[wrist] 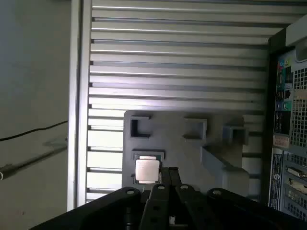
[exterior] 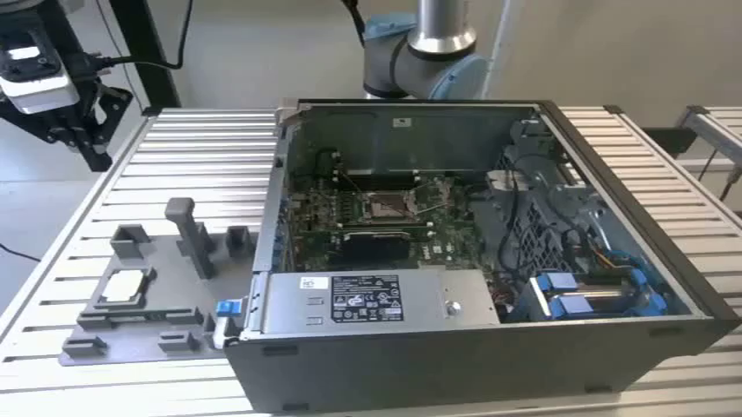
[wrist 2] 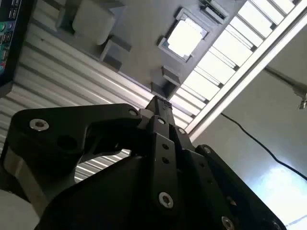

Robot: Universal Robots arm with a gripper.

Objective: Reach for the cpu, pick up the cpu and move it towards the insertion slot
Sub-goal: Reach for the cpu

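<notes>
**CPU seated in fixture pocket; gripper empty and well clear**

Exterior view. The cpu (exterior: 125,287) is a thin, flat square with a pale silvery face. It lies flat in a framed pocket of the grey fixture plate (exterior: 151,323) on the slotted aluminium table (exterior: 197,156). The plate sits at the exterior view's left of the open computer case (exterior: 464,347). The insertion slot (exterior: 388,206) is a metal-framed square on the green board inside the case, well apart from the cpu. The black gripper (exterior: 93,155) hangs high at the exterior view's left, above the table edge, far from the cpu and carrying nothing.

Second wrist view. The cpu (wrist 2: 184,38) shows a bright white face with a darker frame around it, level in its pocket. The gripper (wrist 2: 159,101) has its fingers drawn together into one narrow tip.

First wrist view. The cpu (wrist: 146,171) shows a pale square face with a faint tan edge inside the grey frame. The gripper (wrist: 170,171) seems fully closed, with nothing between its fingers.
</notes>
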